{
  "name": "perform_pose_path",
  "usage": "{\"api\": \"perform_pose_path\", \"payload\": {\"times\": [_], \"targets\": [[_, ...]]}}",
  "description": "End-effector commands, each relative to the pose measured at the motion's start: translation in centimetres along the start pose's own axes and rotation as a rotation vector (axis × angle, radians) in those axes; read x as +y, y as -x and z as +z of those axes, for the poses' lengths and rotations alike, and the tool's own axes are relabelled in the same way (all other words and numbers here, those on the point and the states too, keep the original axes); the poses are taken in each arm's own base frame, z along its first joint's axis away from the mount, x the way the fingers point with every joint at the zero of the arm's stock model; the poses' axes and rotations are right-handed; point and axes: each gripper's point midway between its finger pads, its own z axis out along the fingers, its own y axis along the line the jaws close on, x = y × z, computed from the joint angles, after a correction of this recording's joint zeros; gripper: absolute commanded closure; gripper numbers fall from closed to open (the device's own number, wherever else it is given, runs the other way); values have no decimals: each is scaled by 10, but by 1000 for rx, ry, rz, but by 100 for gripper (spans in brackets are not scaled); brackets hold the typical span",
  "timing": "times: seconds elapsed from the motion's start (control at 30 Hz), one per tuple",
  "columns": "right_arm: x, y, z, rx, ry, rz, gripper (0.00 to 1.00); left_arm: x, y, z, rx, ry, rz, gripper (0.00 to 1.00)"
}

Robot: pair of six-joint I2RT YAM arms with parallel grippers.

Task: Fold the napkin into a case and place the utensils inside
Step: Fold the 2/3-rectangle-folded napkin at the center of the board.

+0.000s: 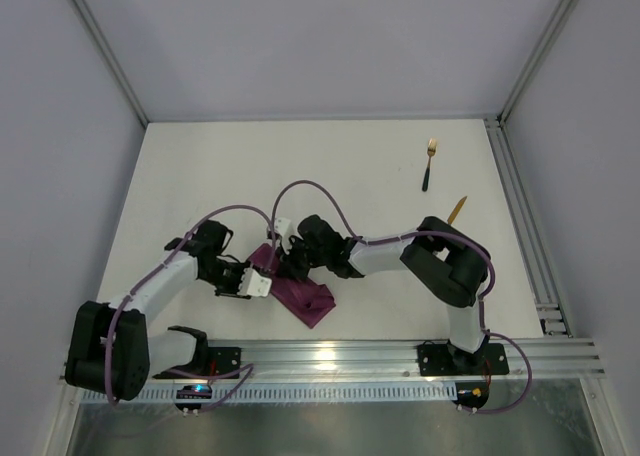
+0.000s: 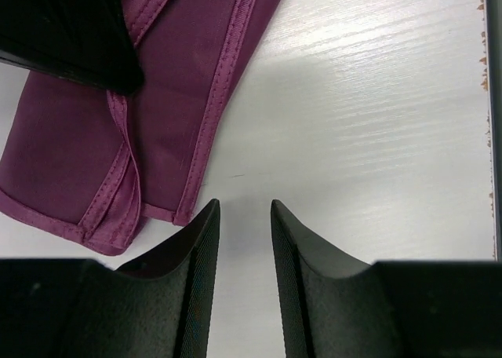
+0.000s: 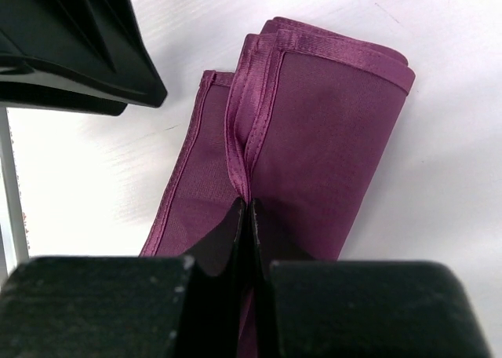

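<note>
Right gripper (image 3: 247,213): clenched on the napkin (image 3: 329,122), with both fingers pressed together on a stitched hem. The pinch sits where two bound edges meet along the middle of the cloth. I judge that this is either to lift one layer or to stop the fold from springing open.

Left gripper (image 2: 243,209): released, with the fingers a narrow gap apart and nothing between them. Its tips are low over the bare table (image 1: 300,166), just beside a corner of the napkin, likely ready to pin or catch that end.

Napkin: folded into a narrow oblong of several layers. It lies flat and slanted near the front edge of the table, between the two grippers.

Fork (image 1: 430,162): far right of the table, in the open and well apart from the napkin.

Knife (image 1: 458,209): near the fork. Only its gold blade shows, as the right arm hides the rest.

Step in hand: probably finishing the case or opening its mouth. Neither utensil is inside yet.

Risk: pulling the hem could drag the whole bundle, since nothing else holds it down.
</note>
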Motion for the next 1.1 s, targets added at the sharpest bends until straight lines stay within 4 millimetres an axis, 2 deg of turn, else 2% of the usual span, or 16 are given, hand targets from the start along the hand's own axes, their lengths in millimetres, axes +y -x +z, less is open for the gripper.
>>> {"api": "perform_pose_path", "payload": {"times": [0.0, 0.13, 0.3, 0.4, 0.57, 0.8, 0.97, 1.07], "targets": [[3, 22, -1, -73, 21, -2, 94, 12, -1, 4, 6, 35, -5, 65], [3, 23, -2, -75, 24, -5, 94, 34, 6, -5, -4, 115, -26, 64], [4, 22, -1, -73, 29, -4, 94, 34, 11, -8, -15, 130, 4, 62], [4, 22, -1, -71, 30, -4, 94, 37, 1, -4, 17, 127, -5, 60], [4, 23, -1, -74, 29, -2, 94, 39, -12, 5, 57, 91, -34, 63], [8, 21, 0, -70, 50, -1, 94, 45, -7, 6, 32, 122, -37, 64], [8, 21, 1, -67, 59, 1, 94, 48, -7, 8, 31, 139, -47, 73], [9, 23, -1, -69, 56, -1, 94, 51, -9, 9, 41, 146, -66, 86]]}}
